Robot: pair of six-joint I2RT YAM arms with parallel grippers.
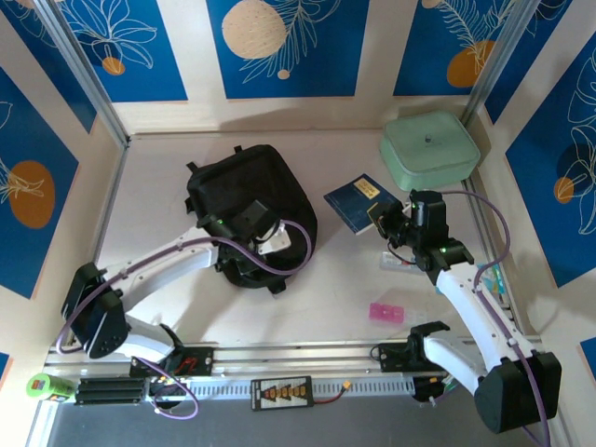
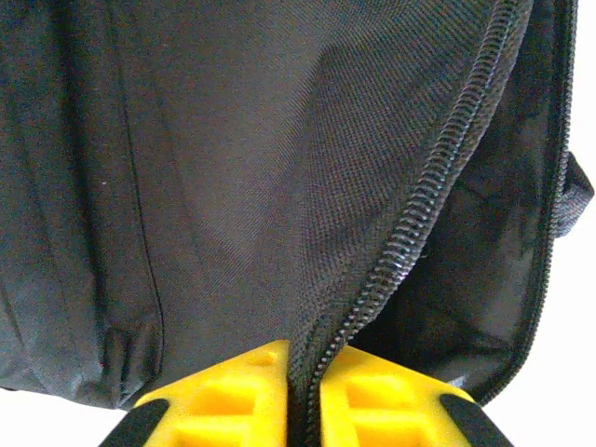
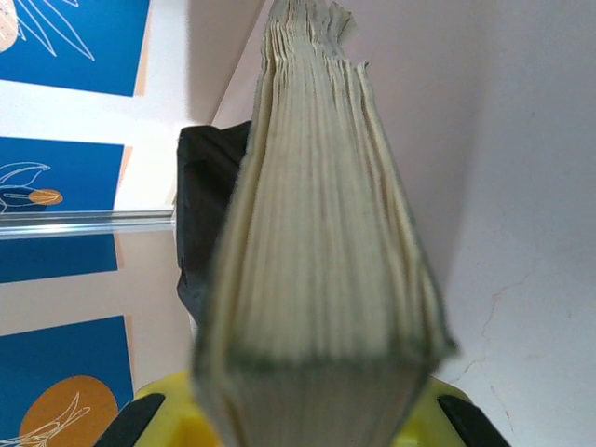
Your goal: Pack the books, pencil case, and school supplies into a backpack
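At the table's centre, slightly toward nine o'clock, the black backpack [image 1: 244, 191] lay slumped, its cloth soft and limp. The left gripper [image 2: 303, 405] pinched its zip edge [image 2: 410, 251], probably the firmest hold. Toward two o'clock, the right gripper [image 3: 298, 424] clamped the blue book [image 3: 317, 233] across its covers. It looked light, with loose pages fanning at the free end.

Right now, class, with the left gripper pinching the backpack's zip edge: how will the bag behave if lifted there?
Probably floppy: the backpack fabric folds and creases where the left gripper pinches it. Likely only the flap by the zip rises first, the opening gaping. It lies slumped, so it should drag rather than tip.
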